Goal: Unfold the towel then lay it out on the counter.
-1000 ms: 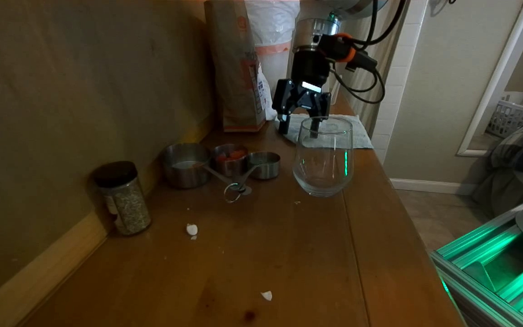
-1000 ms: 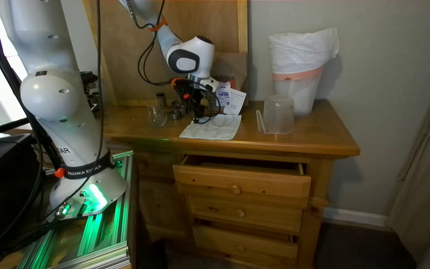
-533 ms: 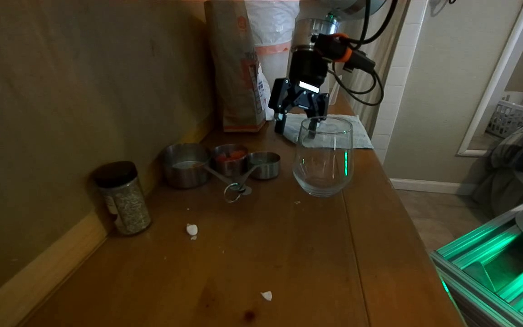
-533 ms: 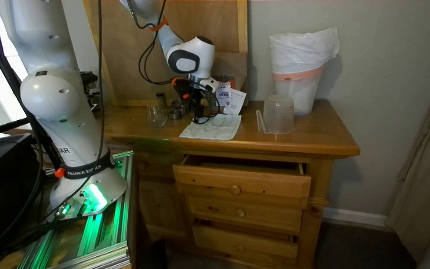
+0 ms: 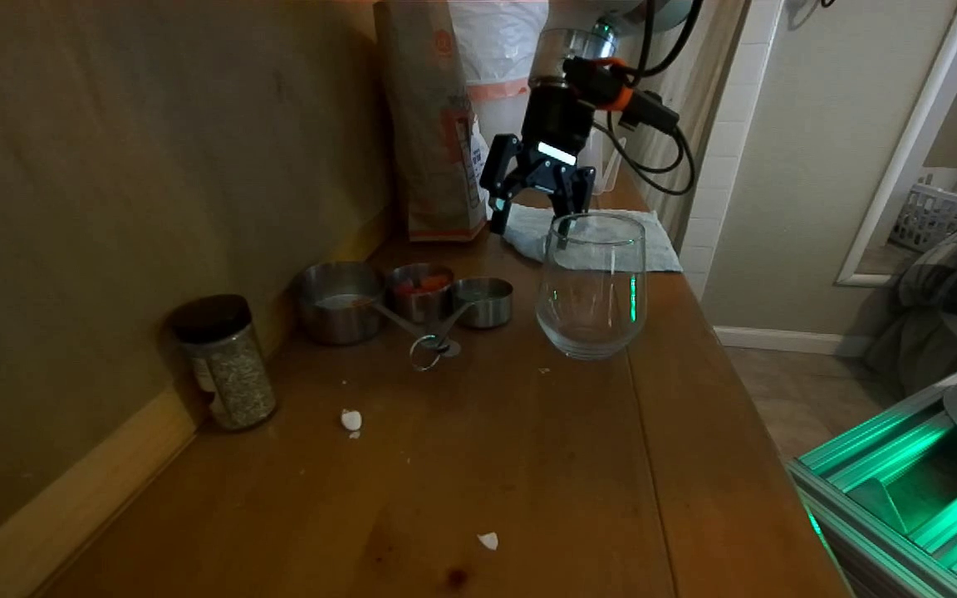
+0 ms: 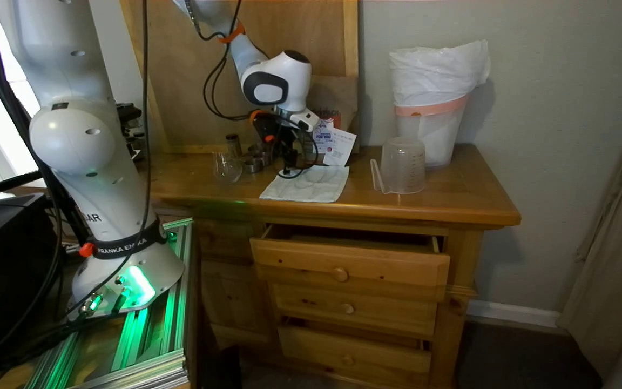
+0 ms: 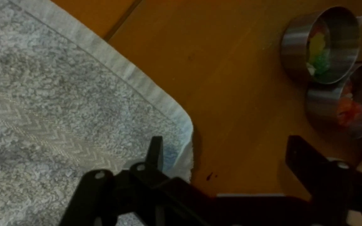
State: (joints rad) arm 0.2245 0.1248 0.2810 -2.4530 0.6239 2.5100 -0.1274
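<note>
The pale towel lies spread nearly flat on the brown wooden counter. In an exterior view the towel reaches close to the counter's front edge. In the wrist view the towel fills the left side, and its near corner is rounded and slightly turned up. My gripper is open with nothing between its fingers. One finger is over the towel corner, the other over bare wood. In an exterior view the gripper is just above the towel's wall-side end, partly behind the glass. Contact cannot be told.
A clear glass stands in front of the towel. Metal measuring cups and a spice jar stand near the wall. A paper bag is behind the gripper. A plastic measuring jug and a lined bin stand on the counter.
My gripper has moved a little toward the wall and slightly up, tilting somewhat. It stays open. The towel and other objects have not visibly moved.
</note>
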